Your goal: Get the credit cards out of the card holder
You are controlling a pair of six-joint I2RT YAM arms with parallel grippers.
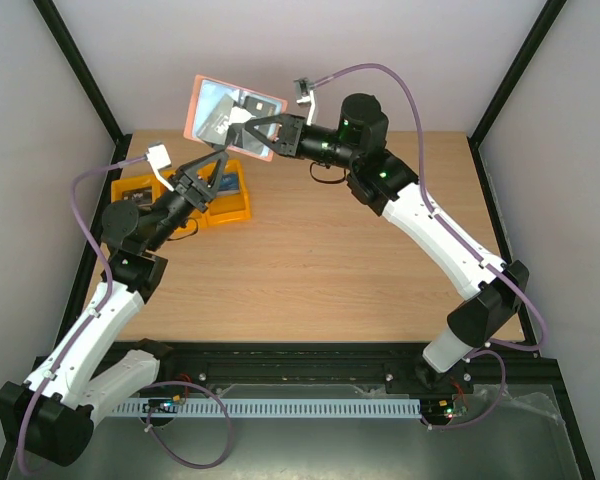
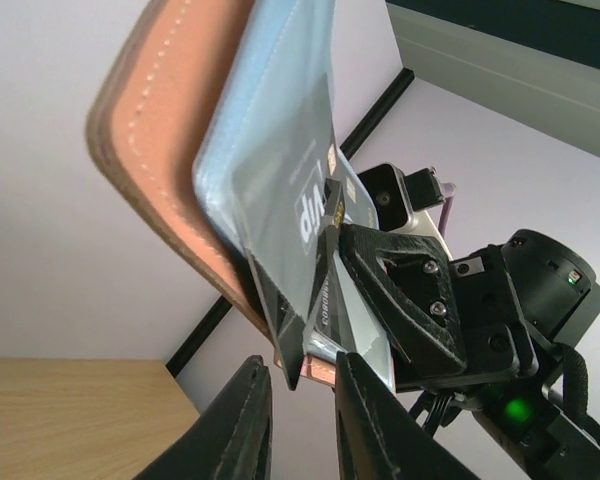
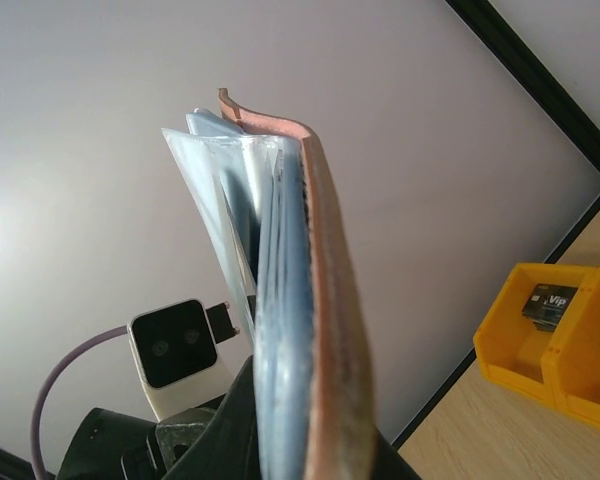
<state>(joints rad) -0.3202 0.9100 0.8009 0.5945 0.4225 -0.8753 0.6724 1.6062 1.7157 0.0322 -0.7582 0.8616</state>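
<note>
- Top view: my right fingers (image 1: pixel 262 128) are clamped on the right edge of the card holder (image 1: pixel 220 110) and hold it up in the air, well above the tabletop (image 1: pixel 340 260), with its pale face toward the camera.
- My left fingers (image 1: pixel 213 166) point up at the holder from just below it, close to the right fingers. A yellow tray (image 1: pixel 236 208) sits on the tabletop under them.
- Left wrist view: the left fingers (image 2: pixel 255 410) stand a little apart, a narrow gap between them.
- A dark grey card (image 2: pixel 285 240) sticks out of the holder's (image 2: pixel 160 140) blue-grey pocket, and its lower corner reaches down into the top of that gap. I cannot tell whether either finger touches it.
- One black right finger (image 2: pixel 410 300) presses on the holder's face just beside the card.
- Right wrist view: I see the holder (image 3: pixel 330 300) edge-on, upright and pinched between the right fingers (image 3: pixel 235 430), its tan cover on the right and blue-grey pockets fanned out on the left.
- Off to the right of those fingers, the tray (image 3: pixel 510 355) rests on the tabletop (image 3: pixel 520 440) with a dark "Vip" card (image 3: pixel 547 300) lying in one compartment.
</note>
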